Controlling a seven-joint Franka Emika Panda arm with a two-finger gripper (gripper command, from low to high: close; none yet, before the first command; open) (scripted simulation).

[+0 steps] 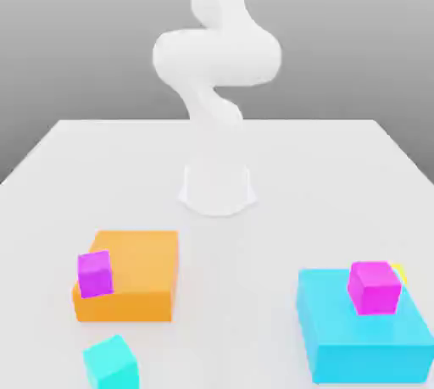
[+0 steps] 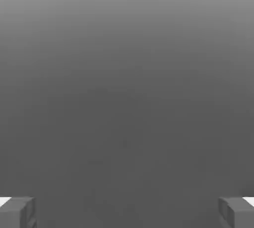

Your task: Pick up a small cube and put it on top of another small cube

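Observation:
A sliver of the small yellow cube peeks out behind a magenta cube on the big cyan block at the exterior view's right; most of it is hidden. A purple cube rests on the orange block at the left. A small cyan cube lies on the table in front of the orange block. In the hand view my gripper is open, its grey fingertips far apart with nothing between them, facing plain grey background.
The white arm rises from its base at the middle of the white table and leaves the exterior view at the top. Bare table lies between the orange and cyan blocks.

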